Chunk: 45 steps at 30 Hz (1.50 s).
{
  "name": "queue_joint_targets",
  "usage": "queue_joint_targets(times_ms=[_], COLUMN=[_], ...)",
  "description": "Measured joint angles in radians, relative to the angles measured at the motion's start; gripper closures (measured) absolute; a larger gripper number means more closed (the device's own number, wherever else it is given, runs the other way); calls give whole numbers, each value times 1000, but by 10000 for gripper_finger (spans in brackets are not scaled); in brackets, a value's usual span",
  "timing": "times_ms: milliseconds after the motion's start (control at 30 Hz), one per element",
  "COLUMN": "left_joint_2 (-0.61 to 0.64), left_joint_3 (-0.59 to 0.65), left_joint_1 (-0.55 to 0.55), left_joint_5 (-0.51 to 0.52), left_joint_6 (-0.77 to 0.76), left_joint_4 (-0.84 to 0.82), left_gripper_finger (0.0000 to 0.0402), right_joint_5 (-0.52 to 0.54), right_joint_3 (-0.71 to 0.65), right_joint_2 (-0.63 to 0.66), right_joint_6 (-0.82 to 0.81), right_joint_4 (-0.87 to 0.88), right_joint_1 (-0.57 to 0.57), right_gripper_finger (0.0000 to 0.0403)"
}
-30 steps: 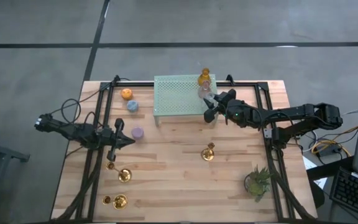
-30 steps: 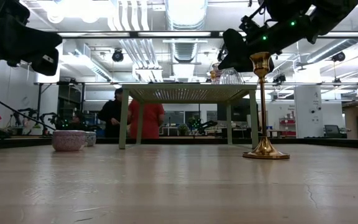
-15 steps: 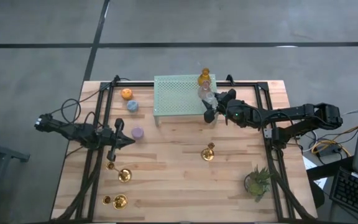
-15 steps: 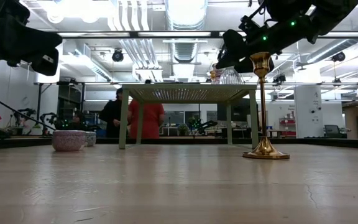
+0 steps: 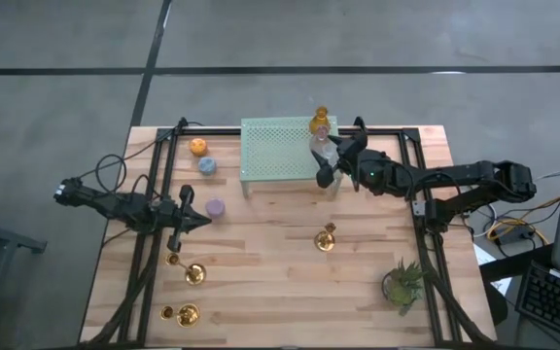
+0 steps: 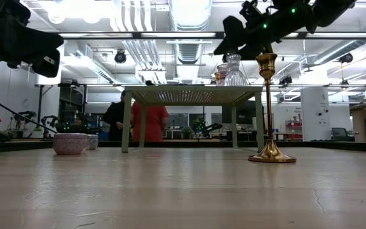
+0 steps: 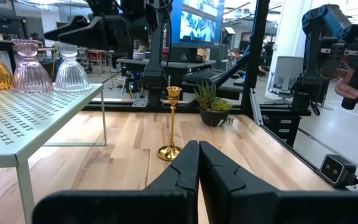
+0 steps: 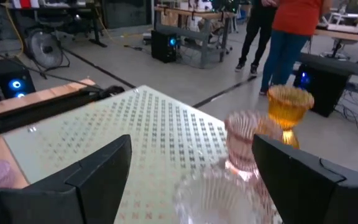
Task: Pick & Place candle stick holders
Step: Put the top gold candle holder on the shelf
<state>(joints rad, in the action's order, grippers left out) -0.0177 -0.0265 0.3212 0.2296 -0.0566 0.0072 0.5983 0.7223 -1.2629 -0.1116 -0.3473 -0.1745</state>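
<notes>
Right gripper (image 5: 325, 167) now lifted slightly off and back from the clear glass holder (image 8: 219, 193), fingers spread wide and empty; half a second ago closer around it. Holder left standing on the pale green mesh rack (image 5: 278, 148) at its right edge, beside the pink holder (image 8: 246, 143) and amber holder (image 8: 289, 106), near the table's far edge. Reads as a placement just completed. Left gripper (image 5: 175, 238) idle near the left edge, fingers pressed together, empty. Gold stemmed holder (image 5: 326, 238) waiting mid-table, likely next.
</notes>
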Motion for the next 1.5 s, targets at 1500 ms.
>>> queue_joint_targets(times_ms=[1500], left_joint_2=[0], left_joint_3=[0], left_joint_1=[0], left_joint_5=[0], left_joint_6=[0], left_joint_4=[0], left_gripper_finger=[388], right_joint_5=[-83], right_joint_3=[105], right_joint_2=[131], right_joint_6=[-65], right_joint_4=[501], right_joint_1=[502], right_gripper_finger=[76])
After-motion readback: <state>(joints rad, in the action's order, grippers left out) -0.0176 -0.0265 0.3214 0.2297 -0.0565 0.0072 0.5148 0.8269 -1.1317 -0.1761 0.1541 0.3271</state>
